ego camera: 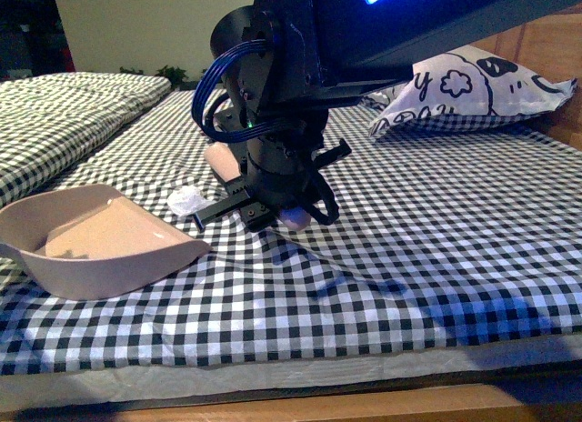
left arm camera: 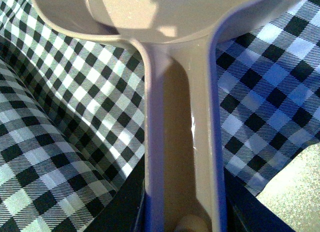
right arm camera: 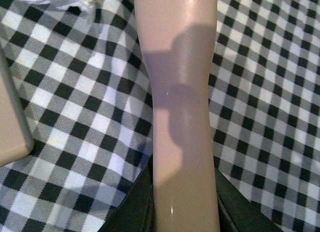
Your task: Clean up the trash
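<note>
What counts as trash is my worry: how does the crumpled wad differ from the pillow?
The wad is tiny and crumpled; the pillow is large and plump. The wad is plain; the pillow bears black cartoon prints. The wad lies beside the dustpan; the pillow sits far back right. Both are white, on the checked cloth.

Only a black letter "y" is readable, printed on the white pillow (ego camera: 473, 87) among cartoon prints.
</note>
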